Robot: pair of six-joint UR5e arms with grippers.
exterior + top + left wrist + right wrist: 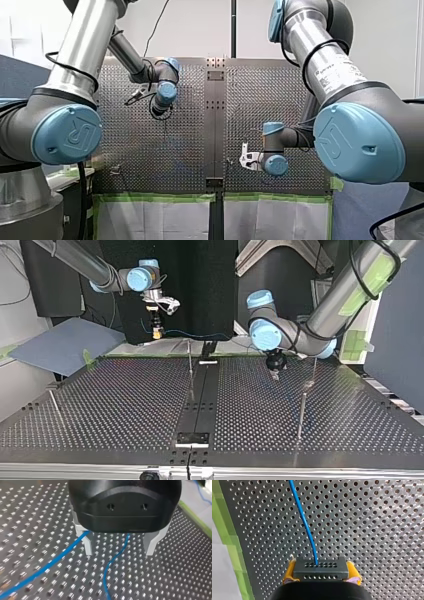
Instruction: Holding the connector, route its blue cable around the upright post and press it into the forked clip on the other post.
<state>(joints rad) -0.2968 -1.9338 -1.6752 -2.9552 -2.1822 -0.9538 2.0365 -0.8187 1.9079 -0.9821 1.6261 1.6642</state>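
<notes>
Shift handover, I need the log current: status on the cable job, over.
Right gripper shut on connector. Left gripper open, blue cable passing between its fingers, ungripped. Contact with upright post: cannot tell.

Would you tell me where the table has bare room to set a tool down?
Bare: the perforated table at the top view's left, between the edge rod and the centre rail. Crowded: that view's right, around my left gripper, the blue cable and two upright posts.
</notes>
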